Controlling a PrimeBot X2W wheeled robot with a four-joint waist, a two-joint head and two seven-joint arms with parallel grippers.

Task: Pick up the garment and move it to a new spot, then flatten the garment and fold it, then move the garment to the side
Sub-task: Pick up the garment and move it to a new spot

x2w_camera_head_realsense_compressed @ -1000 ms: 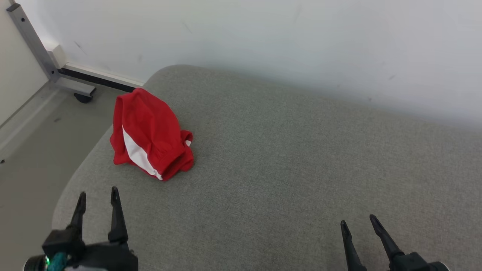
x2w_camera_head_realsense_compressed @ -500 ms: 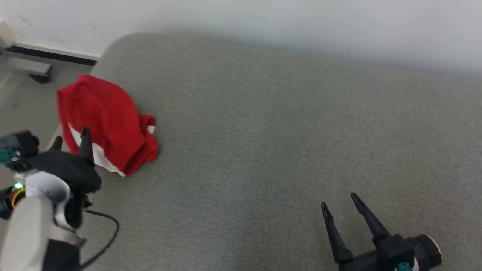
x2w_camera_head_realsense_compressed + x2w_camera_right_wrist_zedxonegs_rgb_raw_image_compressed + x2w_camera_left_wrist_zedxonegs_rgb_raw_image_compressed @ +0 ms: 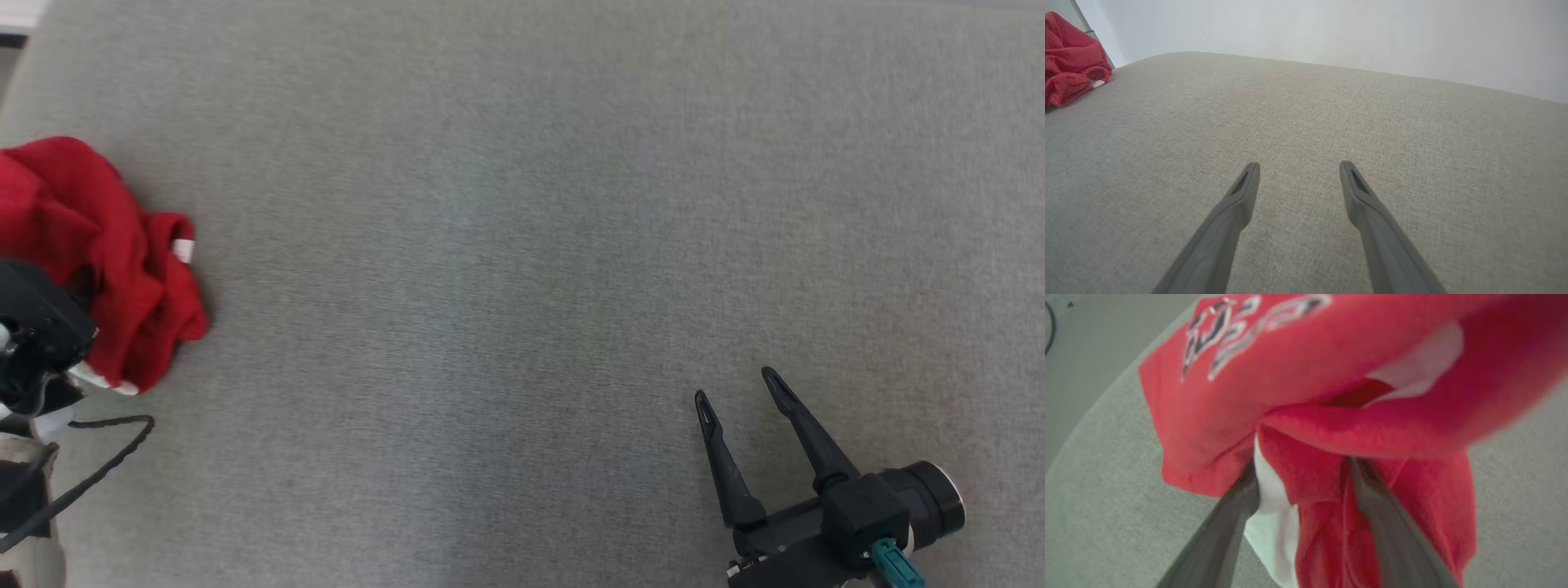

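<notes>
The garment [image 3: 106, 245], red with white panels, lies bunched at the far left of the grey cushion [image 3: 522, 245]. Part of it is hidden behind my left arm's dark wrist [image 3: 33, 335]. In the left wrist view the garment [image 3: 1310, 375] shows a white print. My left gripper [image 3: 1302, 465] has its fingers [image 3: 1237, 514] spread apart, their tips buried under a red fold, with red and white cloth between them. My right gripper [image 3: 737, 389] stands open over bare cushion at the lower right, far from the garment. In the right wrist view my right gripper [image 3: 1299, 166] holds nothing, and the garment [image 3: 1069, 57] sits far off at the top left.
A white wall [image 3: 1331, 24] runs behind the cushion. The cushion's rounded left edge drops to grey floor [image 3: 1086, 326] just beyond the garment. A black cable [image 3: 106, 449] hangs from my left arm over the cushion.
The head camera has swung right and down, so the garment now sits at the picture's left edge. My left gripper has reached forward into the garment. The right gripper has barely moved.
</notes>
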